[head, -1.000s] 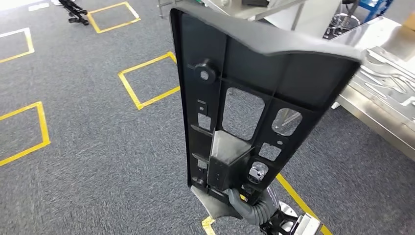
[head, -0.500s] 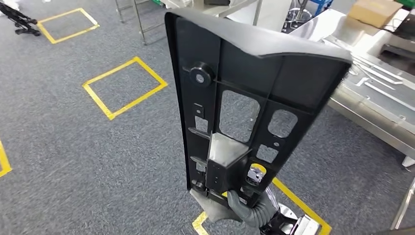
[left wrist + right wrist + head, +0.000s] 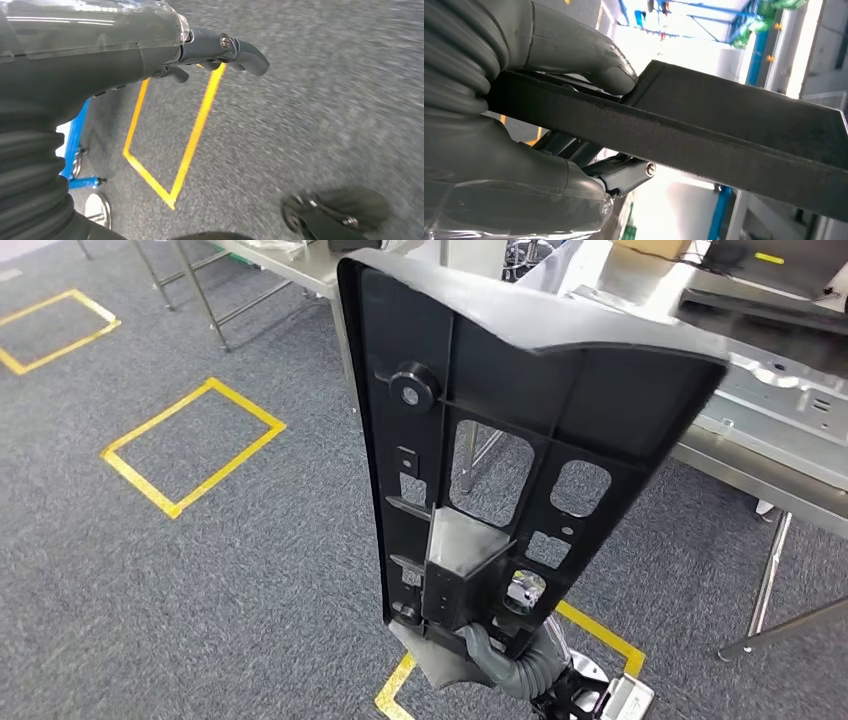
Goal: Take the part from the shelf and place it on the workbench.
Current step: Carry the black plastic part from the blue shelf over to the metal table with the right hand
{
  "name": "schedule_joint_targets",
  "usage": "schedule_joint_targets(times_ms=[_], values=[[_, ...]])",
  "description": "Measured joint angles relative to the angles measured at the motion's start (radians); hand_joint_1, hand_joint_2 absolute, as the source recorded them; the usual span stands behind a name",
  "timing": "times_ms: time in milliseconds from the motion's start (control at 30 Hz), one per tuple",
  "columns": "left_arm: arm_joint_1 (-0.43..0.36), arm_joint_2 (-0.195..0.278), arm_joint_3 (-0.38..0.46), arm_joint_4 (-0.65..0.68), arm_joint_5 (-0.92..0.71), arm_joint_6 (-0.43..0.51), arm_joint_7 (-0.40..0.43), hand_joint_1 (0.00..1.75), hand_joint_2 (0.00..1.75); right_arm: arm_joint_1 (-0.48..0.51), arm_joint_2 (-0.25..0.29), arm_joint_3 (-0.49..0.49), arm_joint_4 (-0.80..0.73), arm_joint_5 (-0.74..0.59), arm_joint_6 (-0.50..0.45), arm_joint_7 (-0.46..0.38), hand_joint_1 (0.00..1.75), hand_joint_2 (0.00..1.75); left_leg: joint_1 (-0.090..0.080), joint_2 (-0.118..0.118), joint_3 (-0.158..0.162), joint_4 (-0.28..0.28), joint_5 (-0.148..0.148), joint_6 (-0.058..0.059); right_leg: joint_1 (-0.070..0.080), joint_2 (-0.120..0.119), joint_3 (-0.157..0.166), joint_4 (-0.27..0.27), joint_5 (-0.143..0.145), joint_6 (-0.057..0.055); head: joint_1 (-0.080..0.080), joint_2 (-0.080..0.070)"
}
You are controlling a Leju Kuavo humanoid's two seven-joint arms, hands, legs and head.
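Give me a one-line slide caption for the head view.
Right hand holds the black part upright over grey carpet, metal workbench at right.

My right hand (image 3: 480, 655) is low down in front of me, and my right arm comes up from below. It holds the bottom end of the black part (image 3: 500, 430), which stands up tall and leans a little. Close up, my thick grey thumb presses on one flat side of the part and my darker fingers (image 3: 619, 175) curl around the other side, so it is squeezed tight between them.

My left hand (image 3: 210, 55) hangs by my side above the floor. It holds nothing, and its fingers are bent a little.
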Motion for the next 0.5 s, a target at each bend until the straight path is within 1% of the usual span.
schedule_joint_targets(times_ms=[33,67,100,133,167,200,233,267,300,333,367,400,433,467,500], values=[[0.000,0.000,0.000,0.000,0.000,0.000,0.000,0.00,1.75,0.000,0.000,0.000,0.000,-0.001,0.000,0.000,1.75,1.75,0.003,-0.028,-0.026,0.061,-0.034,-0.004,-0.001,0.010,-0.001,0.000,0.001,-0.003,0.000,0.000],[0.002,0.000,0.000,0.000,0.000,0.000,0.001,0.00,1.75,0.000,0.001,0.000,0.000,-0.001,0.000,0.000,1.75,1.75,0.004,-0.044,-0.059,0.133,-0.069,-0.006,-0.001,0.021,-0.002,0.000,0.002,-0.006,0.000,0.000],[0.004,0.000,0.000,0.000,-0.001,0.000,0.002,0.00,1.75,0.001,0.001,-0.001,0.000,-0.001,-0.001,0.000,1.75,1.75,0.004,-0.050,-0.088,0.194,-0.091,-0.008,-0.001,0.034,-0.002,0.000,0.002,-0.007,0.000,0.000],[0.006,0.000,0.000,0.000,-0.001,0.000,0.003,0.00,1.75,0.003,0.001,-0.001,0.000,-0.002,-0.001,0.000,1.75,1.75,0.005,-0.052,-0.105,0.227,-0.095,-0.009,0.000,0.049,-0.002,0.001,0.002,-0.007,0.000,0.000],[0.008,0.001,0.000,0.000,-0.001,0.000,0.003,0.00,1.75,0.004,0.001,-0.001,0.000,-0.002,-0.001,0.000,1.75,1.75,0.006,-0.054,-0.104,0.221,-0.078,-0.009,-0.001,0.063,-0.002,0.001,0.003,-0.006,0.000,0.000],[0.008,0.001,0.000,0.000,0.000,0.000,0.004,0.00,1.75,0.006,0.001,-0.001,0.000,-0.002,-0.001,0.000,1.75,1.75,0.008,-0.058,-0.085,0.176,-0.044,-0.009,-0.001,0.077,0.000,0.002,0.003,-0.005,0.000,0.000],[0.008,0.001,0.000,0.000,0.000,0.000,0.004,0.00,1.75,0.006,0.001,-0.001,0.000,-0.002,-0.001,0.000,1.75,1.75,0.010,-0.073,-0.053,0.104,-0.003,-0.007,-0.002,0.090,0.001,0.004,0.002,-0.002,0.000,0.000],[0.008,0.001,0.000,0.000,0.000,0.000,0.005,0.00,1.75,0.006,0.001,-0.001,0.000,-0.002,-0.001,0.000,1.75,1.75,0.013,-0.099,-0.024,0.034,0.026,-0.006,-0.001,0.102,-0.001,0.007,0.002,0.002,0.000,0.000],[0.008,0.001,0.000,0.000,0.000,0.000,0.005,0.00,1.75,0.006,0.001,-0.001,0.000,-0.003,-0.001,0.000,1.75,1.75,0.016,-0.120,-0.003,-0.018,0.044,-0.003,0.000,0.113,-0.004,0.010,0.002,0.008,0.000,0.000],[0.008,0.001,0.000,0.000,0.001,0.000,0.006,0.00,1.75,0.006,0.001,-0.001,0.000,-0.003,-0.001,0.000,1.75,1.75,0.016,-0.137,0.007,-0.046,0.050,0.001,0.000,0.124,-0.009,0.012,0.003,0.015,0.000,0.000],[0.007,0.001,0.000,0.000,0.002,0.000,0.007,0.00,1.75,0.006,0.001,-0.001,0.000,-0.003,0.000,0.000,1.75,1.75,0.015,-0.139,0.008,-0.051,0.047,0.006,0.000,0.134,-0.013,0.013,0.005,0.022,0.000,0.000],[0.006,0.001,0.000,0.000,0.003,0.000,0.008,0.00,1.75,0.006,0.001,-0.001,0.001,-0.003,0.000,0.000,1.75,1.75,0.014,-0.128,0.008,-0.053,0.050,0.012,-0.002,0.144,-0.017,0.011,0.008,0.029,0.000,0.000],[0.006,0.000,0.000,0.000,0.005,0.000,0.008,0.00,1.75,0.006,0.001,-0.001,0.002,-0.003,0.001,0.000,1.75,1.75,0.014,-0.116,0.009,-0.056,0.053,0.020,-0.004,0.145,-0.020,0.012,0.009,0.035,0.000,0.000],[0.005,0.000,0.000,0.000,0.007,0.001,0.008,0.00,1.75,0.005,0.001,-0.001,0.003,-0.003,0.002,-0.001,1.75,1.75,0.015,-0.104,0.010,-0.060,0.057,0.028,-0.003,0.129,-0.027,0.023,0.001,0.040,0.000,0.000],[0.005,-0.001,0.000,0.000,0.009,0.001,0.008,0.00,1.75,0.002,0.001,-0.001,0.004,-0.003,0.003,-0.001,1.75,1.75,0.016,-0.091,0.011,-0.065,0.061,0.036,-0.002,0.104,-0.041,0.051,-0.017,0.043,0.000,0.000]])
